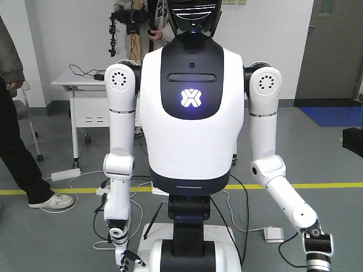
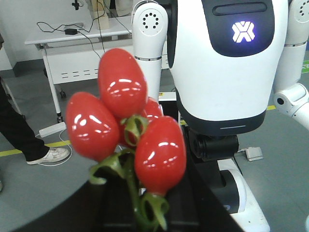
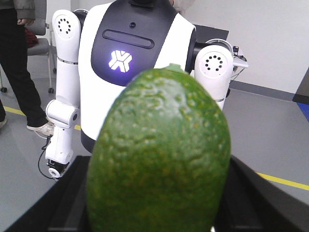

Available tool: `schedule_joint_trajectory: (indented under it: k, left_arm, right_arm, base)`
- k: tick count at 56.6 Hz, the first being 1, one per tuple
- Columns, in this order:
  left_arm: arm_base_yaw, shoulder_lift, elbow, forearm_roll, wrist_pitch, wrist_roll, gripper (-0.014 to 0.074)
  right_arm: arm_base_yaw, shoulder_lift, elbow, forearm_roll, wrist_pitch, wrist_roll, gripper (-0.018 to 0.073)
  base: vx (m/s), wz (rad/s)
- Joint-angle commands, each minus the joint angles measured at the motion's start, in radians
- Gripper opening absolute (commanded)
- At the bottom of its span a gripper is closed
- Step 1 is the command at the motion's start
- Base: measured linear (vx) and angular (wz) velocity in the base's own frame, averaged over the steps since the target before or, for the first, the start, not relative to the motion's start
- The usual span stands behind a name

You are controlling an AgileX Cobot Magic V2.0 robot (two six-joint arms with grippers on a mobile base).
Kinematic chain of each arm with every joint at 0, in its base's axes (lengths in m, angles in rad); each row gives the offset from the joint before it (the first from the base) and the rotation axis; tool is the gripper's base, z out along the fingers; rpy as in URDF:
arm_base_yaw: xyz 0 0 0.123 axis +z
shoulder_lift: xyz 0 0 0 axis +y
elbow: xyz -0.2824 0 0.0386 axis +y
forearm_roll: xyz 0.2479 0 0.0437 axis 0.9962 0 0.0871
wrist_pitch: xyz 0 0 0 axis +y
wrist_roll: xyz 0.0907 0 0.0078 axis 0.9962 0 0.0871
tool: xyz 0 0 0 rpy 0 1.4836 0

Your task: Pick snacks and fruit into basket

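**Fruit sitting right at both wrist cameras**

A green, bumpy-skinned oval fruit (image 3: 159, 154) is filling most of the right wrist view, standing upright and slightly blurred. It is sitting in the right gripper (image 3: 154, 217), between dark finger parts (image 3: 251, 198) showing low on either side. Can't tell whether the pads are pressing on it or how wide the jaws are standing.

In the left wrist view, a cluster of glossy red oval tomato-like fruits on a curly green stem (image 2: 126, 126) is sitting just as close. The fruits are pointing up and the stem is running down into the left gripper (image 2: 145, 217), which is showing only as a dark blur along the bottom edge. Its opening is not readable either.

Behind both fruits, a white and black humanoid robot with a glowing X logo on its chest (image 1: 191, 113) is standing well apart, facing the cameras with its arms hanging down. A white table on castors (image 1: 85, 90) is standing behind it. A person in dark trousers and white shoes (image 1: 22, 153) is standing at the left edge, on a grey floor with a yellow line (image 1: 317, 185).
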State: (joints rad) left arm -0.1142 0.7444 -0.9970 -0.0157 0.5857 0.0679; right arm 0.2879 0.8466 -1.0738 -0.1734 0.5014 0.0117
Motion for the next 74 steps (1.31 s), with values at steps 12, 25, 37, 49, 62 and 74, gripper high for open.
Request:
schedule_joint_trajectory:
  k: [12, 25, 37, 49, 62, 74]
  left_arm:
    - [0.000, -0.005, -0.030, -0.005, -0.082, -0.007, -0.0003]
    - [0.000, -0.005, -0.030, -0.005, -0.082, -0.007, -0.0003]
    - [0.000, -0.005, -0.030, -0.005, -0.082, -0.007, -0.0003]
    - [0.000, -0.005, -0.030, -0.005, -0.082, -0.007, -0.0003]
    - [0.000, -0.005, -0.030, -0.005, -0.082, -0.007, -0.0003]
    - [0.000, -0.005, -0.030, -0.005, -0.082, -0.007, -0.0003]
  right_arm:
    - [-0.005, -0.007, -0.029, -0.019, -0.086, -0.004, -0.0009]
    - [-0.005, -0.007, -0.029, -0.019, -0.086, -0.005, -0.0009]
    - [-0.005, -0.007, -0.029, -0.019, -0.086, -0.005, -0.0009]
    - [-0.005, -0.007, -0.029, -0.019, -0.086, -0.005, -0.0009]
    - [-0.005, -0.007, -0.029, -0.019, -0.086, -0.005, -0.0009]
    - [-0.005, -0.007, -0.029, -0.019, -0.086, -0.005, -0.0009]
  base:
    - [0.00, 0.00]
    - [-0.01, 0.00]
    - [-0.02, 0.00]
    - [0.00, -0.01]
    - [0.02, 0.00]
    - [0.07, 0.02]
